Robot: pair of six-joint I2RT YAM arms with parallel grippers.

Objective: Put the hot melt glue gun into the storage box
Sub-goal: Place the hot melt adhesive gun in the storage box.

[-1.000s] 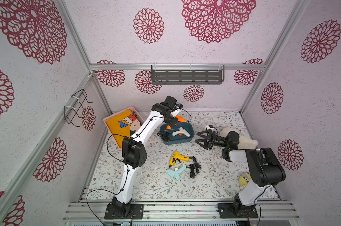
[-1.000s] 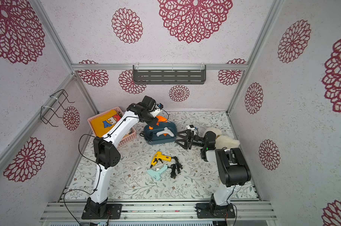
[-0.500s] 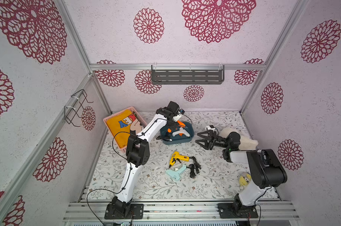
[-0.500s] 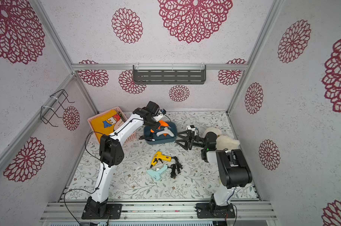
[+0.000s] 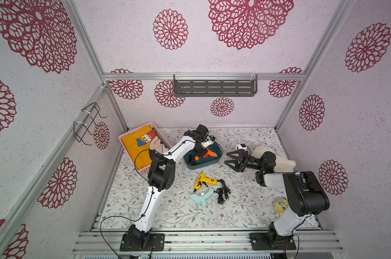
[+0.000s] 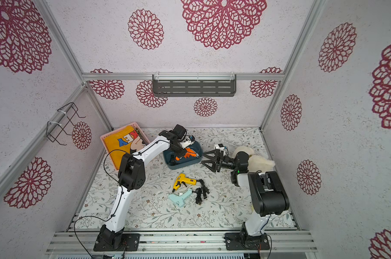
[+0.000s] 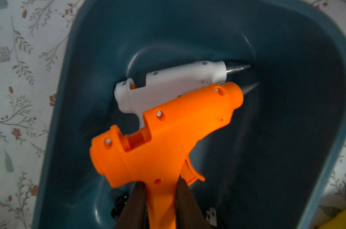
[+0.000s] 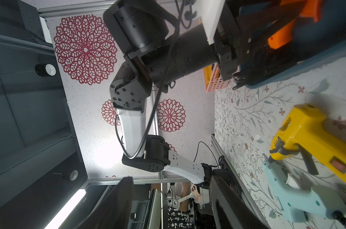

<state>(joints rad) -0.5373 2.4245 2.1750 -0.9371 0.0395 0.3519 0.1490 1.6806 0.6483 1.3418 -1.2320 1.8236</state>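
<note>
While the left gripper is squeezing the handle of the orange plastic hot melt glue gun between its two dark fingers, closed on it as far as the handle lets them, it is holding this gun over the inside of the dark teal-blue plastic storage box. In the left wrist view the orange gun is covering part of a white plastic glue gun, which is lying on the bottom of the box with its metal tip pointing the same way. Whether the two guns are touching, I cannot tell.

In both top views the box is standing on the floral-printed table cover, between the pink lattice basket, which is carrying a yellow printed cushion, and the right gripper. The right gripper is hanging just beside the box and pointing toward it; its jaws are standing wide apart and are gripping nothing.

Nearer to the arm bases, a yellow plastic glue gun and a pale mint plastic glue gun are lying on the cover just beside each other, with bundled black cords next to them. A white fluffy toy is lying behind the right wrist.
</note>
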